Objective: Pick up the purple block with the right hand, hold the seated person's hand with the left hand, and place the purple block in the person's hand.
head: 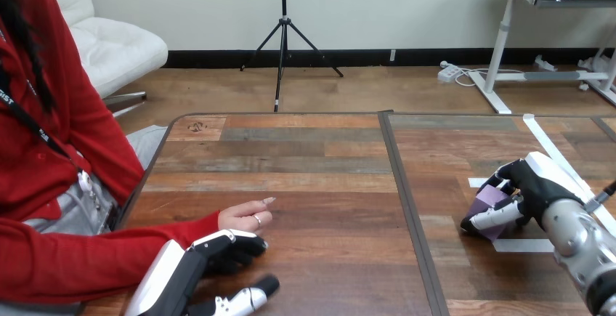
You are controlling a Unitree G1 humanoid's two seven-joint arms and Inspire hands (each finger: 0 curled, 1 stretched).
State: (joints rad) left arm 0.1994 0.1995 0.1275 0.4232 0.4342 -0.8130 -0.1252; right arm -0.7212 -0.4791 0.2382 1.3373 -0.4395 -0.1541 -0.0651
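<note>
Right hand (524, 189): clamped round purple block (488, 201), low at the table's (305, 185) far right, among white tape strips (524, 245).
Left hand (207, 258): just beside person's hand (245, 218); cannot tell whether holding it.
Risks, as judged: block slipping from a shallow pinch on the long carry across; block rolling off, person's hand seemingly resting on edge, palm not up.
Path between: crossed only by centre seam (407, 207).

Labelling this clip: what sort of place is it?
Likely a robot test bench: a table with tape marks, the right hand gripping a block, the left hand beside a person's hand.
</note>
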